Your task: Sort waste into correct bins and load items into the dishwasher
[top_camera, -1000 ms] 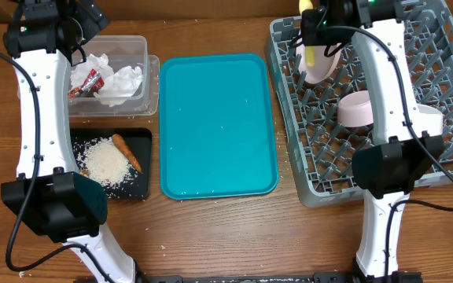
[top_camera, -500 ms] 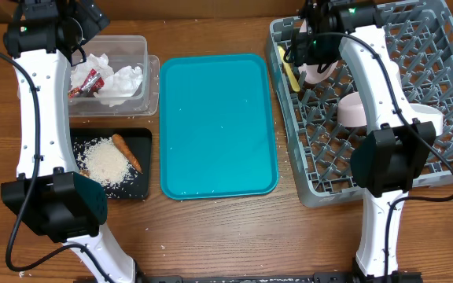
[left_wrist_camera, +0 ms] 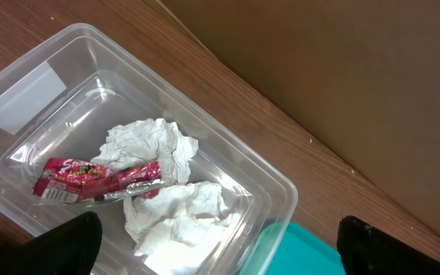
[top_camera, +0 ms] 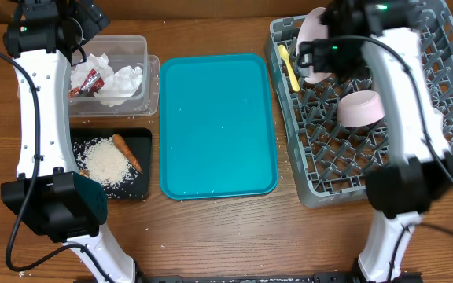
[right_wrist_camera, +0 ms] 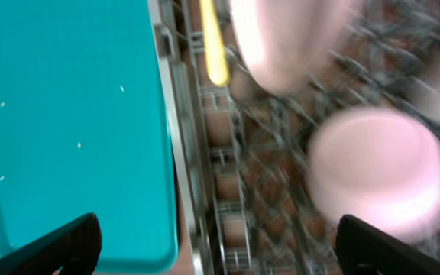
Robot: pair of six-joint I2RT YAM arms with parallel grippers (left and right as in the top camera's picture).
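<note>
We see the left gripper (left_wrist_camera: 220,248) hanging over the clear rectangular plastic tub (left_wrist_camera: 44,84), its fingers spread wide with nothing between them. In that tub lie the red-and-white wrapper (left_wrist_camera: 98,179) and the crumpled white napkins (left_wrist_camera: 151,149), the wrapper resting against them. Just beside the tub, on the near side, sits the shallow black rectangular tray (top_camera: 138,186). It holds the white rice (top_camera: 104,163) and the orange carrot stick (top_camera: 127,152), which lies at the edge of the rice. The larger teal serving tray (top_camera: 219,126) lies between these bins and the large square grey plastic dish rack (top_camera: 329,157).

The right gripper (right_wrist_camera: 220,248) hovers above the rack's far left corner, its fingers released and wide apart, gripping nothing. Below it the yellow plastic spoon (top_camera: 289,67) lies in the rack along its left edge. The round pink plate (top_camera: 311,31) stands on edge just beside the spoon. A small pink bowl (top_camera: 360,108) sits among the pegs nearer the rack's middle. The right wrist view is blurred.
</note>
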